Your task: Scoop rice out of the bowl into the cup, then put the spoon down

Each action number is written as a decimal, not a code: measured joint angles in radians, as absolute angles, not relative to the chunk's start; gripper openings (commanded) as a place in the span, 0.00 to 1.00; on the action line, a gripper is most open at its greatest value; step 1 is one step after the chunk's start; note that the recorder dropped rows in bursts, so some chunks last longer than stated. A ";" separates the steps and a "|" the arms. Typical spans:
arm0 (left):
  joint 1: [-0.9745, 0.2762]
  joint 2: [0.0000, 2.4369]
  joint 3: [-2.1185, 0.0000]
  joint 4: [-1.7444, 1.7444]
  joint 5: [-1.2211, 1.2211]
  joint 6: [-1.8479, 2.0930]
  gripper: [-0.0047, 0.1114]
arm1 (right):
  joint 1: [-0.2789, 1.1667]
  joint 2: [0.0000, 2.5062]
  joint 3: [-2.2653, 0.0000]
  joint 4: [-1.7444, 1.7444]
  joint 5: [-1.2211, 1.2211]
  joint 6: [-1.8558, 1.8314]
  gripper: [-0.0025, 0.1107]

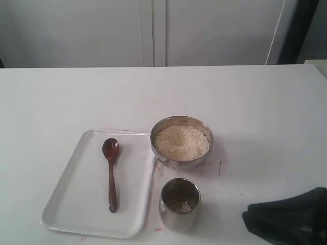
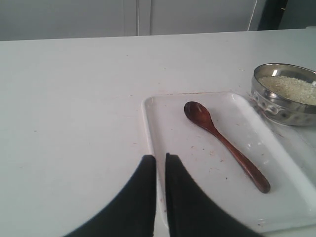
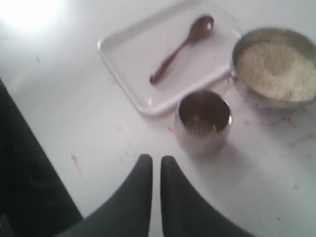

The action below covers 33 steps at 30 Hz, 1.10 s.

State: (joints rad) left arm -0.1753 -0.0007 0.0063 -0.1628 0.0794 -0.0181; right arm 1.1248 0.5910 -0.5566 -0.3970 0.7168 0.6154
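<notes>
Exterior view: the rice (image 1: 182,143) heaps in the steel bowl (image 1: 181,164), which sits just beside the far right corner of the white tray (image 1: 66,204). The steel cup (image 1: 179,217) stands upright nearer the camera, with a few grains at its bottom. The wooden spoon (image 1: 111,176) lies flat on the tray. The left gripper (image 2: 160,160) hangs over the tray's edge and the right gripper (image 3: 156,160) near the cup, the left slightly open, the right closed, both empty.
</notes>
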 measured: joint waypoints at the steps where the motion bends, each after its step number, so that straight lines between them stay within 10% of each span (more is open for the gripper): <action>1: -0.175 -0.001 0.006 -0.163 0.079 -0.018 0.16 | 1.097 0.580 -0.539 -0.398 0.684 0.620 0.08; 33: -0.175 -0.001 0.006 -0.163 0.079 -0.018 0.16 | 0.072 0.074 -0.063 -0.158 0.128 0.596 0.08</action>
